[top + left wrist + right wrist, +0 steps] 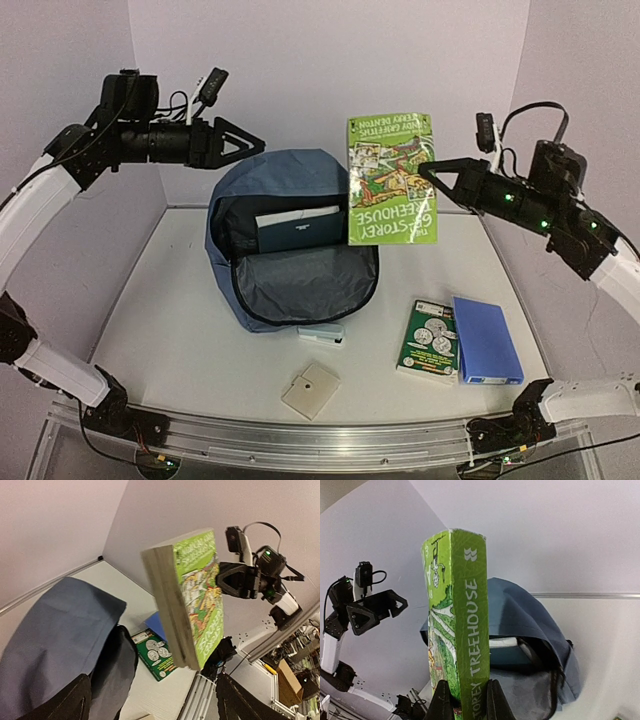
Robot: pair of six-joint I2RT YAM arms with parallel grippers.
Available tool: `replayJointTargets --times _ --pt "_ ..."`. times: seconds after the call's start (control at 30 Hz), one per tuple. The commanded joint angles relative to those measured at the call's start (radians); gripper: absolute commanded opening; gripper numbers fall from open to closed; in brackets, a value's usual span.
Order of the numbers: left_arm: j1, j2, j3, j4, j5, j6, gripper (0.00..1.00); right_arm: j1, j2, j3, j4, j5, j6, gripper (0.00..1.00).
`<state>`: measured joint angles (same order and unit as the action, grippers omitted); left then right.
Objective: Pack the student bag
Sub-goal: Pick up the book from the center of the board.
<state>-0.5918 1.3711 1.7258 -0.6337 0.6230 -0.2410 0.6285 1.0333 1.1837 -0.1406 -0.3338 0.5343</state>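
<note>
The student bag (285, 175) lies centre of the bench (170, 300), unzipped, flap toward the bases, teal book (298, 235) inside. Soft, floppy fabric, probably light; mouth will sag, so grab the upper rim to keep it open. Left arm level beside the bag's top, left fingers (62, 702) spread, empty. Right arm raised, right fingers (442, 702) pinching a green book (392, 180) at the bag's right.

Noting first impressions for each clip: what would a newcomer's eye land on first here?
The bright green Treehouse paperback, held in mid-air by the right gripper, right of centre. Just left of it the slate-blue backpack lies unzipped in the middle, a teal book inside. The left gripper hovers open and empty above the bag's left side.
</note>
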Motion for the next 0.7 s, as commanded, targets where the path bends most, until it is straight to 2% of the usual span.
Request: replayJointTargets --times 0.0,0.13,0.3,0.47,0.53,0.67 --pt "-0.041 0.042 0.044 0.114 0.073 -0.060 0.87 0.072 0.110 0.116 0.333 -0.112 -0.019 0.00" --pt "-0.050 0.057 0.015 0.200 0.141 -0.117 0.92 0.144 0.210 0.156 0.467 -0.137 -0.018 0.00" --pt "-0.053 0.060 -0.013 0.201 0.114 -0.115 0.95 0.176 0.289 0.177 0.599 -0.183 0.020 0.00" --pt "-0.052 0.063 -0.043 0.203 0.124 -0.124 0.93 0.184 0.321 0.180 0.637 -0.180 0.026 0.00" --pt "-0.052 0.053 -0.065 0.215 0.143 -0.124 0.80 0.184 0.315 0.169 0.637 -0.150 0.018 0.00" --pt "-0.052 0.016 -0.140 0.304 0.193 -0.144 0.41 0.184 0.305 0.140 0.627 -0.067 0.011 0.00"
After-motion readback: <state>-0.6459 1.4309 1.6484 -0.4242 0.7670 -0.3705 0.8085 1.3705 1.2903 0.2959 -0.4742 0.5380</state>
